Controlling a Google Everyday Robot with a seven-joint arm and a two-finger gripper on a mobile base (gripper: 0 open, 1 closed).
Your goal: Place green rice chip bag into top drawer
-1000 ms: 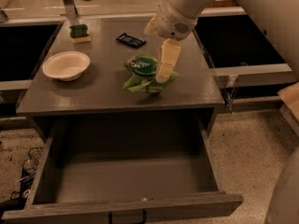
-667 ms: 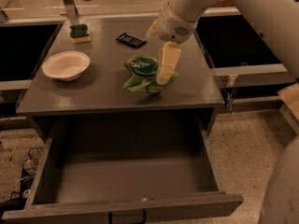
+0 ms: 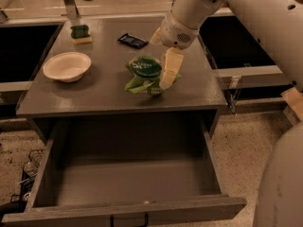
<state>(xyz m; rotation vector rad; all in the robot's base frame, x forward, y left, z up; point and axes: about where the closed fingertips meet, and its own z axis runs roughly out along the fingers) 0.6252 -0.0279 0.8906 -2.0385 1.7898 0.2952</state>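
The gripper [image 3: 166, 74] hangs from the arm's wrist over the grey cabinet top [image 3: 94, 94], down at the 3 o'clock edge of the green rice chip bag [image 3: 143, 71]; it is open and has not closed on the bag. The bag lies crumpled on the cabinet top, a little right of centre, its dark round patch facing up; the top drawer [image 3: 128, 186] stands pulled out at 6 o'clock from the bag, below the front edge of the cabinet top, and nothing shows inside it.

The main risk, as I judge it, is a poor hold; the foil is wrinkly and slack, and a pinch taken at one edge could catch only a fold, so that the bag slides out on the lift or swings and drops short of the drawer, onto the front lip or the floor. A bag hanging low could also snag on the cabinet's front edge on its way toward 6 o'clock; released too soon, it would land back on the cabinet top. Neighbours seem safe; the white bowl [image 3: 66, 66] sits well apart at 9 o'clock, the black wrapper [image 3: 132, 40] near at 12 o'clock, the green-and-yellow sponge [image 3: 81, 33] farther off at 10 o'clock; none lies on the path toward the drawer.
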